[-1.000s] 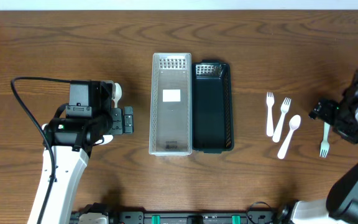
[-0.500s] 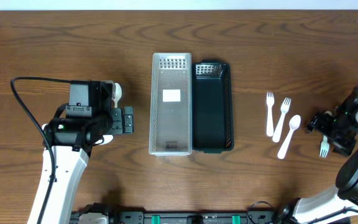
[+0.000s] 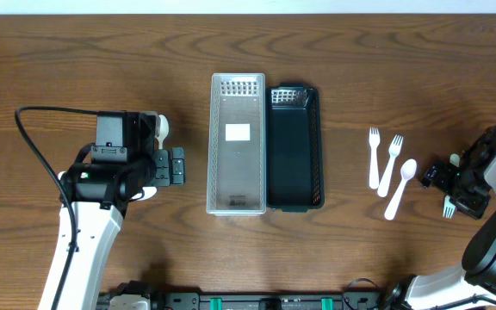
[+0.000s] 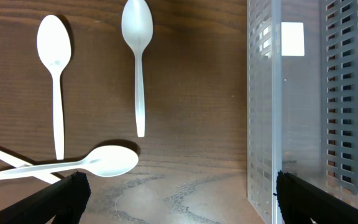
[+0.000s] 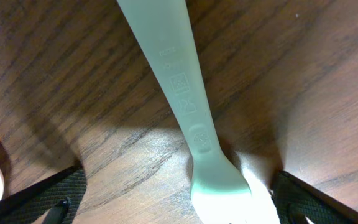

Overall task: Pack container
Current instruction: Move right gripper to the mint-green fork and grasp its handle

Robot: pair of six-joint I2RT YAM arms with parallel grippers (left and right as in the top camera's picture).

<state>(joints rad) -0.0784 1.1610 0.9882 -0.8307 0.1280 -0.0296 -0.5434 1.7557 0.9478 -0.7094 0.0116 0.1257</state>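
Pale green plastic fork (image 5: 188, 106), right side of table (image 3: 360, 52) | right gripper (image 5: 179, 202) spread astride handle, holding nothing | step: grasp | next: close, carry left to black bin (image 3: 319, 146) | left gripper (image 4: 179, 199) spread, empty

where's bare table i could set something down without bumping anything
Free: the wood strip between the dark slotted plastic bin and the white plastic forks; also the band beyond that bin and the clear slotted plastic bin. Crowded: around the right hand, and the white plastic spoons by the left hand.
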